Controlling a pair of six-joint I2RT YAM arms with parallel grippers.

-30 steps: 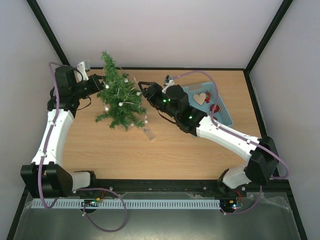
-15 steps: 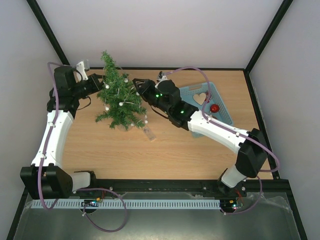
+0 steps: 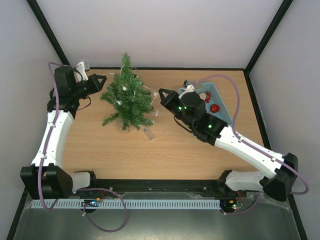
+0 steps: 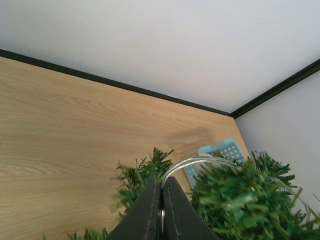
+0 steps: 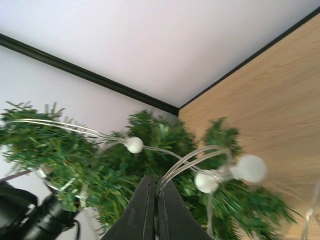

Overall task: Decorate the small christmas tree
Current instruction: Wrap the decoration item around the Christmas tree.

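The left tool (image 3: 103, 78) is closed, pinching a clear light wire (image 4: 192, 159) at its tip. The tree (image 3: 127, 97) stands on the bench (image 3: 175, 150), at the back left, between the tools. The right tool (image 3: 161, 93) is closed on the wire too, near a teal basket (image 3: 225, 116).

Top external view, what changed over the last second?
The right gripper drew back to the right, shut on the clear string of white bulb lights, and the small dark green christmas tree slid right with it, away from the left gripper. The right arm now covers the heart in the pale blue tray. The left arm and the red ball stayed put.
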